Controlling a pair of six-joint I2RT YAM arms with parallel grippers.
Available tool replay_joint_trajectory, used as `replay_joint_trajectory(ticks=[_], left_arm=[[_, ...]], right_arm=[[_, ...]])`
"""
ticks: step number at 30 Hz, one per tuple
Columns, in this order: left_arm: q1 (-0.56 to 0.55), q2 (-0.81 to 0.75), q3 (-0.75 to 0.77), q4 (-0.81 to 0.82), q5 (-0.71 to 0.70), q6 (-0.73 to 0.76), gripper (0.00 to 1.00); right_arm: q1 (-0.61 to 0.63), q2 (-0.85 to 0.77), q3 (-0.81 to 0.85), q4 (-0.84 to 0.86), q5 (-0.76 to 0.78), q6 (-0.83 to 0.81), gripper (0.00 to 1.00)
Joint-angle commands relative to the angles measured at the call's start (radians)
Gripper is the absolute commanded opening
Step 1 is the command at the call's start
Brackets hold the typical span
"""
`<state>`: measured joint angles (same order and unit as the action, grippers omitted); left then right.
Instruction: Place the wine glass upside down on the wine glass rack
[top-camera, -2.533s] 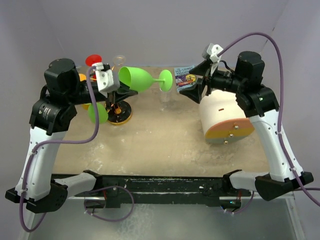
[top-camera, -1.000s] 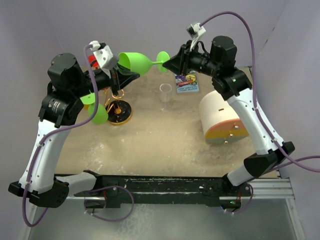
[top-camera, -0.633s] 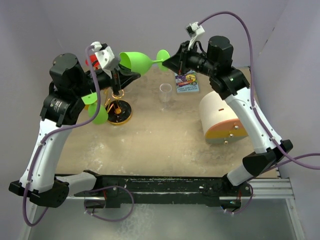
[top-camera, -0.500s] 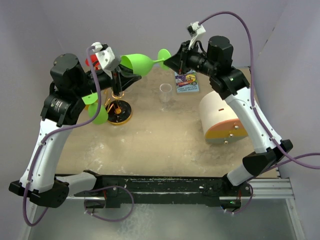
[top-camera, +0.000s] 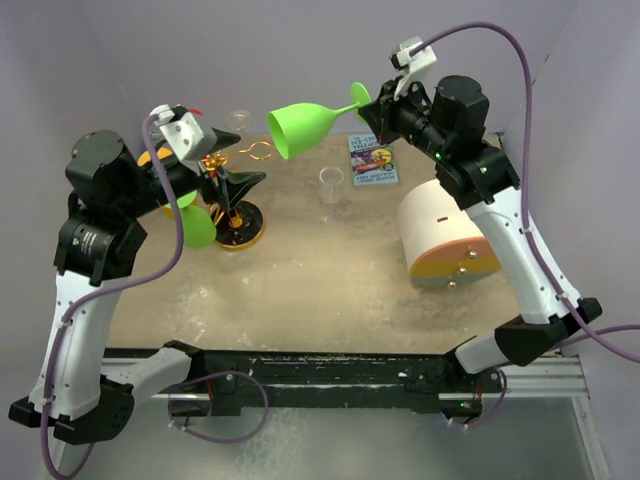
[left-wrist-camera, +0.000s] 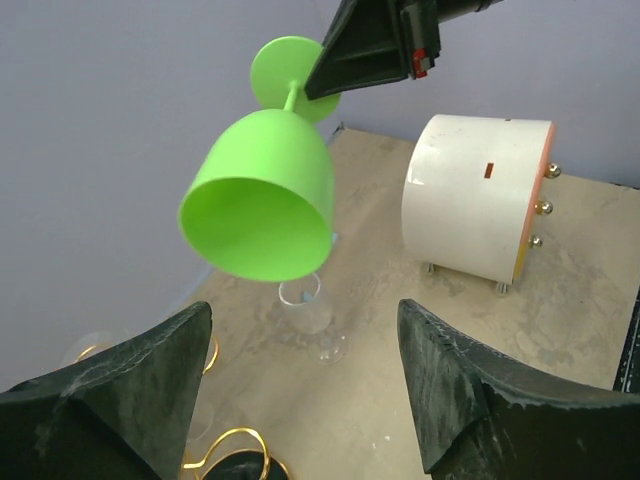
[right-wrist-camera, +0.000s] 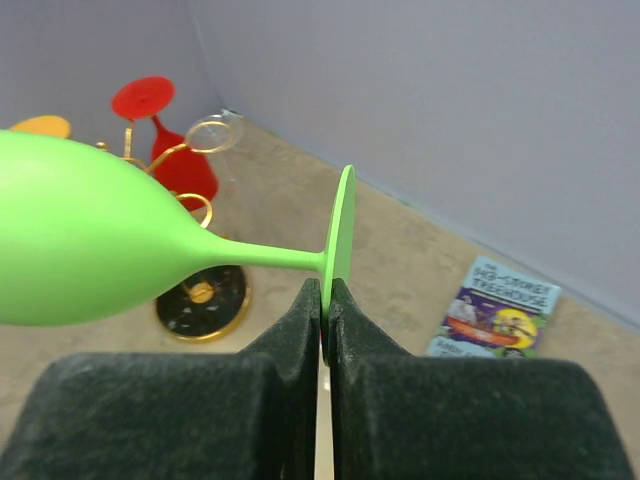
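The right arm reached high over the far table edge. The right gripper (right-wrist-camera: 325, 292) was clamped tight on the rim of the foot of the green wine glass (top-camera: 305, 128). The glass was held aloft, roughly level, with its bowl pointing left, apart from the wine glass rack (top-camera: 238, 226). The left arm was raised by the rack, and the left gripper (left-wrist-camera: 305, 318) stood spread wide, holding nothing. A book (right-wrist-camera: 495, 310) lay flat. Its cover appeared to read "TREEHOUSE"; the remaining print was too small to read.
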<state>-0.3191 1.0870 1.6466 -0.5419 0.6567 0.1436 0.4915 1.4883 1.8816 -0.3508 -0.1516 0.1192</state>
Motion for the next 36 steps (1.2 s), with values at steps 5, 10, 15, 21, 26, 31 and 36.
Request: replay_joint_trajectory(ticks=[5, 10, 15, 21, 26, 31, 36], left_arm=[[0.072, -0.091, 0.048, -0.102, -0.17, 0.073, 0.96], [0.113, -0.123, 0.05, -0.13, -0.279, 0.079, 0.99], [0.146, -0.137, 0.064, -0.141, -0.41, 0.084, 0.99], [0.202, -0.131, 0.052, -0.143, -0.515, 0.07, 0.99], [0.271, -0.108, 0.036, -0.145, -0.473, 0.023, 0.99], [0.311, -0.106, 0.019, -0.127, -0.463, 0.011, 0.99], [0.346, -0.101, 0.044, -0.12, -0.492, 0.019, 0.99]], right_arm=[[0.013, -0.092, -0.119, 0.043, 0.097, -0.449, 0.0], [0.096, -0.116, -0.194, 0.022, 0.202, -0.661, 0.0], [0.225, -0.089, -0.24, 0.021, 0.392, -0.83, 0.0], [0.317, -0.056, -0.243, 0.0, 0.426, -0.943, 0.0], [0.394, -0.032, -0.243, 0.018, 0.437, -1.034, 0.0], [0.458, 0.025, -0.219, 0.042, 0.458, -1.124, 0.0], [0.48, 0.09, -0.166, 0.054, 0.436, -1.189, 0.0]])
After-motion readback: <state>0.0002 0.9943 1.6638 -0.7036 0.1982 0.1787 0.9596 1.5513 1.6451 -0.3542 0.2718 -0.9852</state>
